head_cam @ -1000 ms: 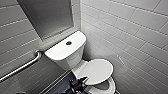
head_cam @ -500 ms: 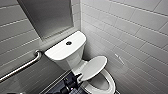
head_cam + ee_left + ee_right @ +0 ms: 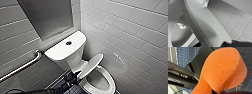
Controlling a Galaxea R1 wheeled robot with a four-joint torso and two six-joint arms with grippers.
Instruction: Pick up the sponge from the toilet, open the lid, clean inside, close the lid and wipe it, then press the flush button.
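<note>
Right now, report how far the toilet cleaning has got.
Done: sponge picked up, bent in the right hand. In hand: lid partly raised, left hand at its edge. Left: clean inside the bowl, close and wipe the lid, press the flush button.

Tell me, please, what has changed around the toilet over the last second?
The white oval plastic lid has swung upward, from nearly flat over the bowl to roughly half open, with the left gripper at its edge. The white ceramic toilet, its dark round flush button and the steel grab rail stayed put. The right gripper holds the orange-red sponge.
</note>
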